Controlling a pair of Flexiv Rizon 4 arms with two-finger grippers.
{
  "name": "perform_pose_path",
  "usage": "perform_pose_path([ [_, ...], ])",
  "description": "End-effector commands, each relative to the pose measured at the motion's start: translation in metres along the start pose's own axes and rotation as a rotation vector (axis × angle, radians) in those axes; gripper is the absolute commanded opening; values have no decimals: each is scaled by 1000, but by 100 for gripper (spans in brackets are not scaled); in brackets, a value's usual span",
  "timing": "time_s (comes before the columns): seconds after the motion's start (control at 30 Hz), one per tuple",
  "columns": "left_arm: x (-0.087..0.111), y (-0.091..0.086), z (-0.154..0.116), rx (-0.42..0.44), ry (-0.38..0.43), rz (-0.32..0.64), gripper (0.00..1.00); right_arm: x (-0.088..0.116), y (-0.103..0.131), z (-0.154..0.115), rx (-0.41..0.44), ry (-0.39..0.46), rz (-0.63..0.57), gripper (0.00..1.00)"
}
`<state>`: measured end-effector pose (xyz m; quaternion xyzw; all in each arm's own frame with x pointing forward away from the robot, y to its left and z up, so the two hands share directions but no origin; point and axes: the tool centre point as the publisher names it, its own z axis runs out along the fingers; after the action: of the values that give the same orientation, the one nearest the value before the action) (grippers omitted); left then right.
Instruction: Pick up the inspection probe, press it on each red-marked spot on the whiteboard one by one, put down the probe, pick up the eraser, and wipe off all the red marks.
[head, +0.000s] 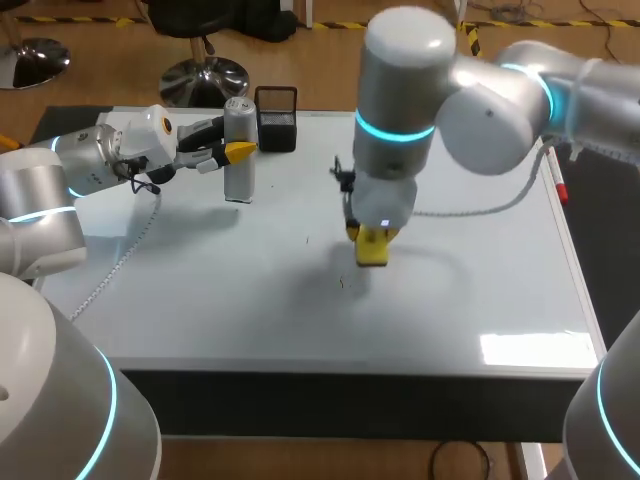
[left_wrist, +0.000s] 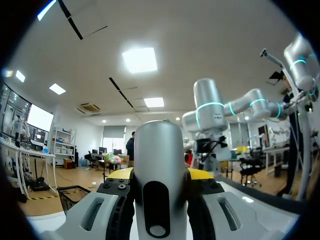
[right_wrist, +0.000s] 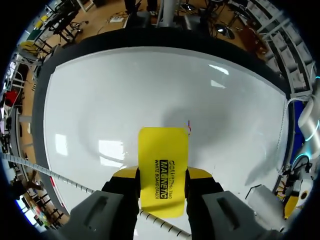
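Note:
The inspection probe (head: 240, 150), a silver cylinder, is held upright in the air over the back left of the whiteboard (head: 200, 300). My left gripper (head: 238, 152) is shut on it from the side. In the left wrist view the probe (left_wrist: 157, 170) fills the gap between the yellow fingertips (left_wrist: 119, 173). Over the board's middle my right gripper (head: 372, 236) points down, shut on the yellow eraser (head: 372, 248). In the right wrist view the eraser (right_wrist: 162, 170) sticks out past the fingers, and a small red mark (right_wrist: 189, 125) lies just ahead of its far corner. Whether the eraser touches the board is unclear.
A black box stands just right of the probe at the board's back edge. A red marker pen (head: 558, 185) lies along the right edge. Faint small marks (head: 342, 283) show near the eraser. A white cable (head: 120, 265) trails across the left side.

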<state>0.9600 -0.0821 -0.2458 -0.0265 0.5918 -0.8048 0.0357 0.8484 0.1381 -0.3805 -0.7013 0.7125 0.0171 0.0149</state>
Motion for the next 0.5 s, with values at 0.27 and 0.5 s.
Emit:
perform_pose_path([
  [0.27, 1, -2, 1, -3, -1, 0, 0, 21, -81, -13, -68, 16, 59, 0],
  [0.5, 1, -2, 1, -3, -1, 0, 0, 27, -100, -10, -60, 0, 81, 0],
])
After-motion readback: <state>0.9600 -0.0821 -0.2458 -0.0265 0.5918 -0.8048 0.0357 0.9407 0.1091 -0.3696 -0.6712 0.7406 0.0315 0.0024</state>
